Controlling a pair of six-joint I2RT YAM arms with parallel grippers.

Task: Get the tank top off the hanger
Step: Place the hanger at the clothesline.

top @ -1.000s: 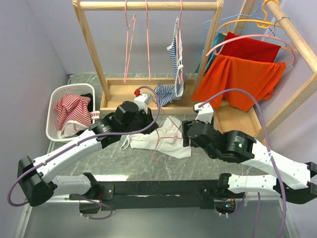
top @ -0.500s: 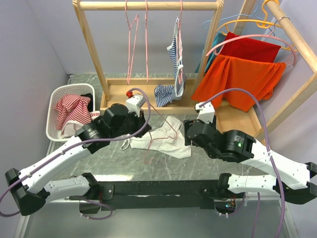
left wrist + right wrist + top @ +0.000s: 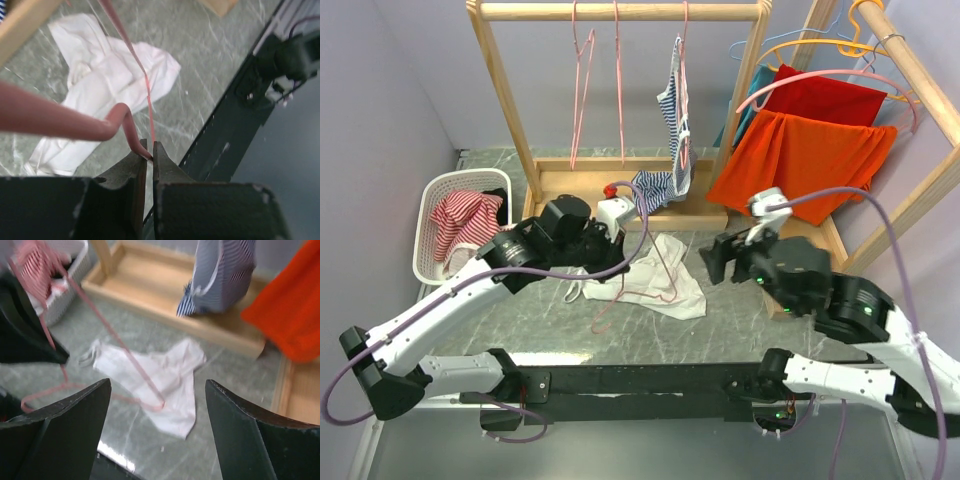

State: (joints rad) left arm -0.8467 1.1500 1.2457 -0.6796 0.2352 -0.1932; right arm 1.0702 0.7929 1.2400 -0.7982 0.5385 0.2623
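Observation:
The white tank top (image 3: 665, 290) lies crumpled on the grey marble table; it also shows in the left wrist view (image 3: 107, 75) and the right wrist view (image 3: 172, 372). My left gripper (image 3: 612, 236) is shut on the shoulder of a pink wire hanger (image 3: 667, 262) and holds it tilted above the top. In the left wrist view the jaws (image 3: 150, 150) pinch the wire (image 3: 124, 120). I cannot tell whether the hanger is still threaded through the cloth. My right gripper (image 3: 717, 262) is open and empty, raised to the right of the top (image 3: 157, 384).
A white basket (image 3: 423, 228) with striped clothes stands at the left. A wooden rack base (image 3: 570, 185) behind holds a hanging blue striped garment (image 3: 672, 110) and two bare pink hangers. Orange (image 3: 805, 160) and red garments hang on the right rack.
My left gripper has turned the hanger and raised it a little, so its lower corner now hangs out over the table. My right arm has moved up, away from the top.

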